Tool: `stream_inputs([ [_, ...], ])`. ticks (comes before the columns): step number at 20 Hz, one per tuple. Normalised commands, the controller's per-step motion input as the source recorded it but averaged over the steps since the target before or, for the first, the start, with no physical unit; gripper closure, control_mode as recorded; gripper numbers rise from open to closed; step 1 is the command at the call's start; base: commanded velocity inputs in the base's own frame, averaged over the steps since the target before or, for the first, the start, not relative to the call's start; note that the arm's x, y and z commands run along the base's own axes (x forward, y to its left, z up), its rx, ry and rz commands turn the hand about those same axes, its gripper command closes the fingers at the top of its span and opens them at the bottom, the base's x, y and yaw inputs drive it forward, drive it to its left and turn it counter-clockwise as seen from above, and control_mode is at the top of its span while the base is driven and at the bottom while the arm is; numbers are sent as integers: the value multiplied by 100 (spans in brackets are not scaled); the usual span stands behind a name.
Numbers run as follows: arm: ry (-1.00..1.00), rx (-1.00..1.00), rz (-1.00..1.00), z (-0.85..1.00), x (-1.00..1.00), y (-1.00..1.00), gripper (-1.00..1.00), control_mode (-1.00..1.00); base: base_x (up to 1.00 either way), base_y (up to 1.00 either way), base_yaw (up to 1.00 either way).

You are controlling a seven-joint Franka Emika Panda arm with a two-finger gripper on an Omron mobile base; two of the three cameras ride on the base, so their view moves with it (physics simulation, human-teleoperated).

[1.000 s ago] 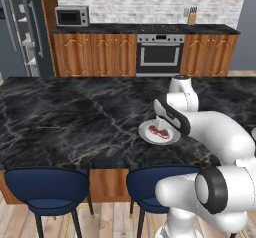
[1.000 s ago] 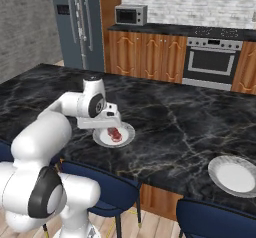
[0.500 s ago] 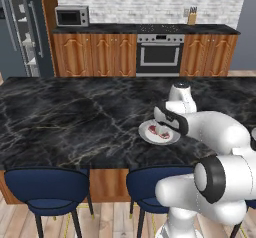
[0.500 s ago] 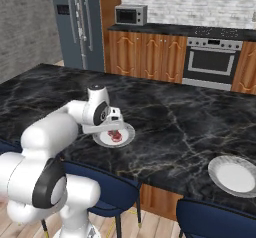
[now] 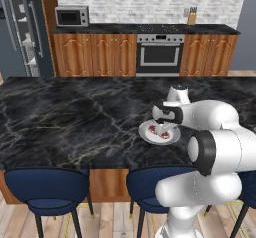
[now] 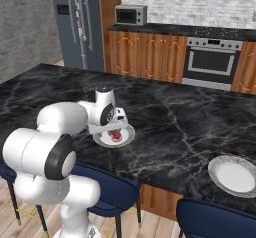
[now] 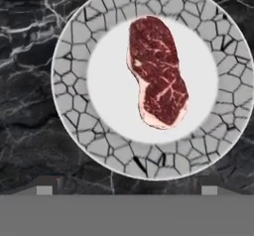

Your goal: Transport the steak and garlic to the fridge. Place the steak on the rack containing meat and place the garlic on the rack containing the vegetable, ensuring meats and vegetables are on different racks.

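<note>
pincer [image 5: 163,130]: jaws wide, empty, has dropped closer over the plate [image 7: 69,96] since a second ago | steak [image 7: 157,71]: flat on plate, frame centre, on worktop [image 5: 75,117] | fridge [image 6: 75,24]: upper left, far | step: steak pickup looks imminent, nothing carried yet

The steak [image 7: 158,71], a flat dark-red slab with pale marbling and a pink fat edge, is being seen lying on the plate [image 7: 69,46]; the slate-grey fridge [image 6: 75,24] is being shown well apart
</note>
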Motion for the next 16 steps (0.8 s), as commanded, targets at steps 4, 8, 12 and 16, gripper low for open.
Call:
stream_inputs([
  [4, 0, 1, 8, -41, 37, 0, -100, -100, 0, 0, 0],
  [8, 0, 0, 6, -24, 38, -5, -100, -100, 0, 0, 0],
  [12, 0, 0, 5, -22, 33, 0, -100, -100, 0, 0, 0],
  [16, 0, 1, 1, -27, 28, 0, -100, -100, 0, 0, 0],
])
